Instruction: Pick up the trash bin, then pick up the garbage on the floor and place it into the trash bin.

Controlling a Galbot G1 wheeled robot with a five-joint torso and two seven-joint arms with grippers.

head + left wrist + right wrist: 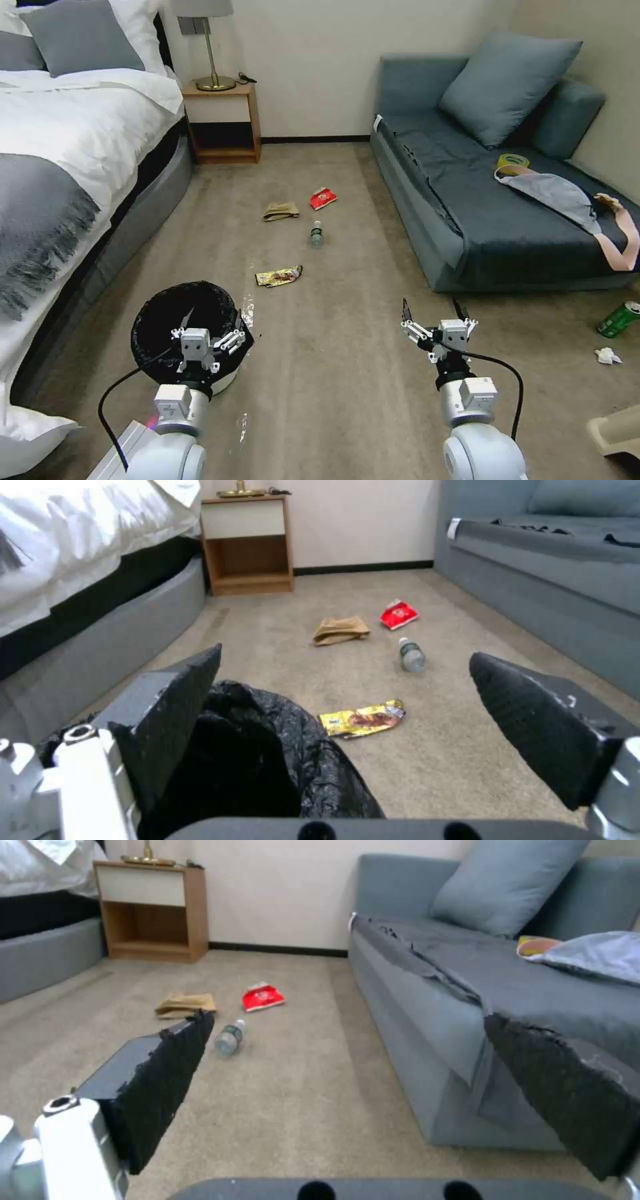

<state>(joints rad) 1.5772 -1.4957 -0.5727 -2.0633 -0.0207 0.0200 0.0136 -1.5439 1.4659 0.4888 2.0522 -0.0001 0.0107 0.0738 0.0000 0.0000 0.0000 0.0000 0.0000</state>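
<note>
Head view first: we see the trash bin [175, 333] standing on the carpet beside the bed [60, 173], its black bag folded over the rim. Our left gripper [208, 328] sits over the bin's near right rim with its fingers spread wide — in the left wrist view one finger [177, 700] lies against the crinkly bag [293, 760] and the other is out over bare carpet, so nothing is clamped. Our right gripper [433, 312] hangs above the floor near the sofa [493, 200], fingers wide apart and holding nothing. Ahead of the bin lies the garbage: a gold-brown wrapper [279, 275] nearest, then a small clear bottle [317, 235], and farther off a crumpled brown paper bag [281, 211] beside a red packet [323, 198] — all apart from both grippers.
</note>
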